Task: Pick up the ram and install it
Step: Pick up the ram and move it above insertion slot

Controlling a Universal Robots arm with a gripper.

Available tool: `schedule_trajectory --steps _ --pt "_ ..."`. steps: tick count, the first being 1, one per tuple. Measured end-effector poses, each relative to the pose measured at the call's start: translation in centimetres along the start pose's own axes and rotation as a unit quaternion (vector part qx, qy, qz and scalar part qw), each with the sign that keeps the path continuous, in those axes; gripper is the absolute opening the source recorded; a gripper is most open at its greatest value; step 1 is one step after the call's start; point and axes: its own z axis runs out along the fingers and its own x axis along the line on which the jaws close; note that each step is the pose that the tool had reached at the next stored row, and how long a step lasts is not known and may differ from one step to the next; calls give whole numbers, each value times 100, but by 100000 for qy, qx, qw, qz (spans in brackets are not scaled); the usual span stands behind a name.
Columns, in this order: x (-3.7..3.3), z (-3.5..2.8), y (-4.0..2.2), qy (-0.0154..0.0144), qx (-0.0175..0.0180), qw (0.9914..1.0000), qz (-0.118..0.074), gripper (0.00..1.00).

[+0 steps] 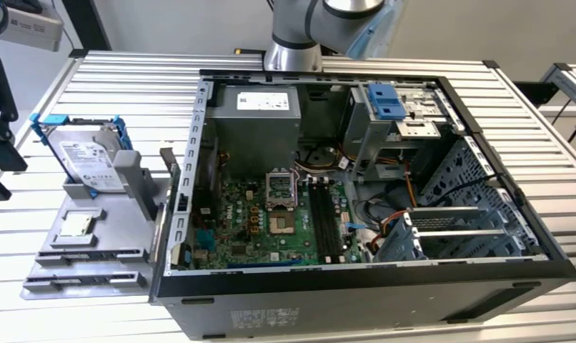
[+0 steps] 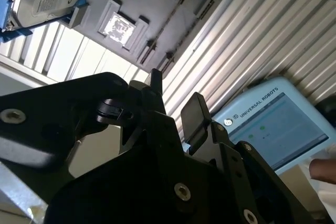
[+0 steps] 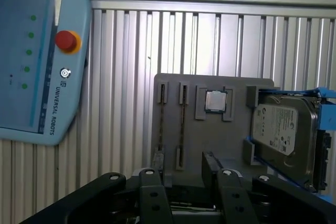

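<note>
a slatted metal table [image 1: 126, 78] carries everything. an open computer case [image 1: 364, 279] lies on it, filling the middle of the exterior view and the exterior view's right. its green board [image 1: 269, 221] faces up, with long black slots [image 1: 326, 221] near the middle of the frame. the robot arm [image 1: 293, 28] shows at the top centre of the exterior view, behind the case. a grey tray [image 1: 116, 214] sits on the table at the exterior view's left, just beside the case. in the first wrist view a pale blue control tablet [image 3: 37, 51] with a red button [image 3: 67, 41] shows over the slats, apart from the tray. a silver hard drive [image 1: 83, 161] in a blue frame stands tilted on the tray, in the upper left of the exterior frame. the gripper [image 2: 176, 90] is black. its two fingers [image 2: 195, 106] stand apart with nothing between them, clear of the tray. a small square chip [image 3: 215, 100] lies flat in a pocket of the tray, between the drive and the tray's narrow slots. the ram [image 3: 182, 124] stands on edge in one of those narrow slots, next to the chip's pocket. a second thin strip [image 3: 161, 127] stands in the slot beside it.
</note>
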Motion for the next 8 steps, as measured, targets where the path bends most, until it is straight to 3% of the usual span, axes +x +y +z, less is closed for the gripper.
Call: schedule_trajectory --steps 8 --pt "0 0 0 173 -5 100000 8 100"
